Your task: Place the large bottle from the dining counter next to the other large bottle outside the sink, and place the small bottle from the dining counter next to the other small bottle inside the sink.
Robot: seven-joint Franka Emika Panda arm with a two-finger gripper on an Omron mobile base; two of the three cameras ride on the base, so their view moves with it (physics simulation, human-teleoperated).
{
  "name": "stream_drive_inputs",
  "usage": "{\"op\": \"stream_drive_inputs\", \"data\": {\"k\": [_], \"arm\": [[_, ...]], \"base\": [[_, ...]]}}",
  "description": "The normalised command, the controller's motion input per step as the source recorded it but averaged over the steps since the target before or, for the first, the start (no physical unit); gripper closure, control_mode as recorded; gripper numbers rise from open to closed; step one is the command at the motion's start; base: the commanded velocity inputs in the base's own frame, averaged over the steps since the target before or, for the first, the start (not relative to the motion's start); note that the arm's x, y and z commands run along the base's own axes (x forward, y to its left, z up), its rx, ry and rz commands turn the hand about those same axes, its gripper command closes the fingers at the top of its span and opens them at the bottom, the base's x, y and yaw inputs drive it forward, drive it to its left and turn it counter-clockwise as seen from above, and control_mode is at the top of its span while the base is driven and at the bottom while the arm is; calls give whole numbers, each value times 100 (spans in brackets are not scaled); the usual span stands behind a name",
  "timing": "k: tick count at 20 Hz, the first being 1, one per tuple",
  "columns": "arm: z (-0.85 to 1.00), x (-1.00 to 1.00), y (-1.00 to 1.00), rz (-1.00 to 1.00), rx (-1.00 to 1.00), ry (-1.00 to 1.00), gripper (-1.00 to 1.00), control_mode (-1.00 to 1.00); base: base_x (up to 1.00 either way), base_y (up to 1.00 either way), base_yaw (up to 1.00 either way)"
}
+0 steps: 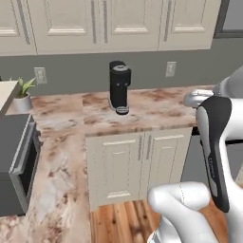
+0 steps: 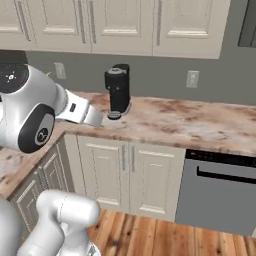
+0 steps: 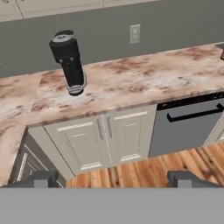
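Tool (image 3: 112,179) spread wide, holding nothing, raised above the wood floor (image 3: 144,168) and aimed at the beige marble worktop (image 3: 144,76), likely a travel pose between stations. Black cylindrical coffee machine (image 3: 69,61) stands near the worktop's back edge, by the corner. Bottles and sink not visible from here.

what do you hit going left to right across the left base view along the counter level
microwave → potted plant → wall outlet → black coffee machine → second wall outlet → robot arm
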Motion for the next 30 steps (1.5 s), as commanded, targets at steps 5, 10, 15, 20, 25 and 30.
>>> {"op": "stream_drive_inputs", "data": {"k": [5,10,15,20,25,30], "arm": [[0,0,0,0,0,0,-100,100],[0,0,0,0,0,0,-100,100],[0,0,0,0,0,0,-100,100],[0,0,0,0,0,0,-100,100],[0,0,0,0,0,0,-100,100],[0,0,0,0,0,0,-100,100]], "base": [[-95,9,2],[-97,11,2],[-98,29,3],[-100,18,3],[-100,13,2],[-100,11,1]]}}
